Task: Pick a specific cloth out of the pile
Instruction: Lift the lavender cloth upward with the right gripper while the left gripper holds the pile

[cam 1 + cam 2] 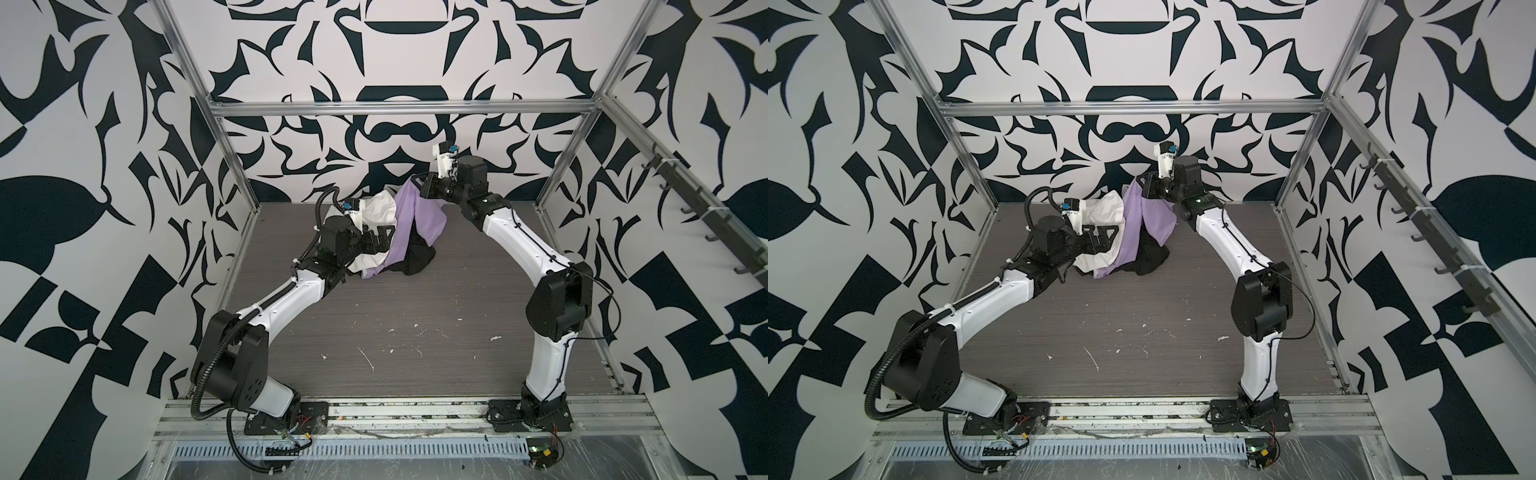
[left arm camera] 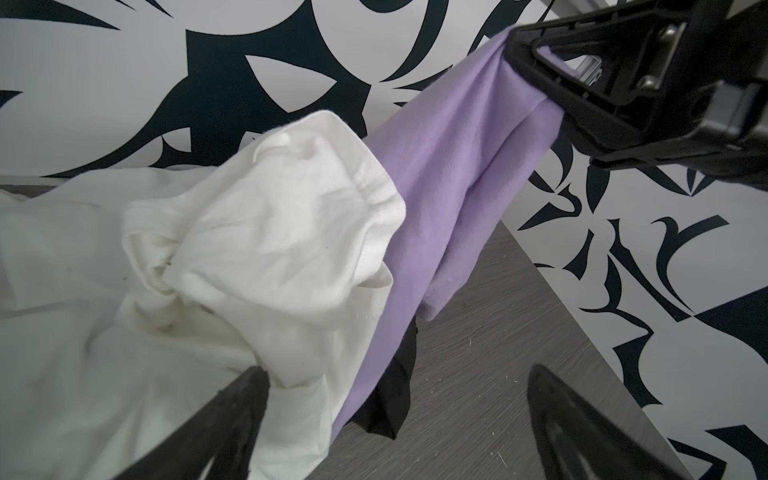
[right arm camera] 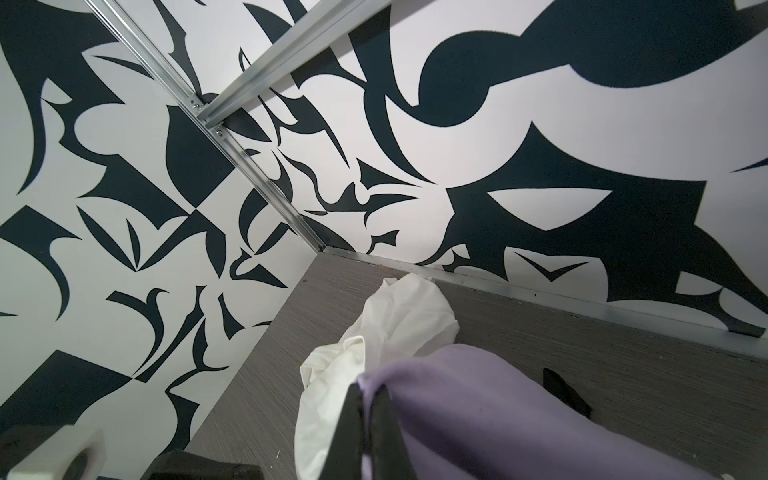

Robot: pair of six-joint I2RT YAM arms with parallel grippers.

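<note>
Right gripper (image 1: pixel 417 181) clenches the purple cloth (image 1: pixel 409 214); left gripper (image 1: pixel 384 240) gapes empty. Lift slowly: its near hem seems tangled with the black cloth (image 1: pixel 417 261).

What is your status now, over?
Right gripper shut on light-purple soft fabric cloth, upper end lifted. Left gripper open, by large white fabric cloth. Lower part lies between that and black fabric cloth.
</note>
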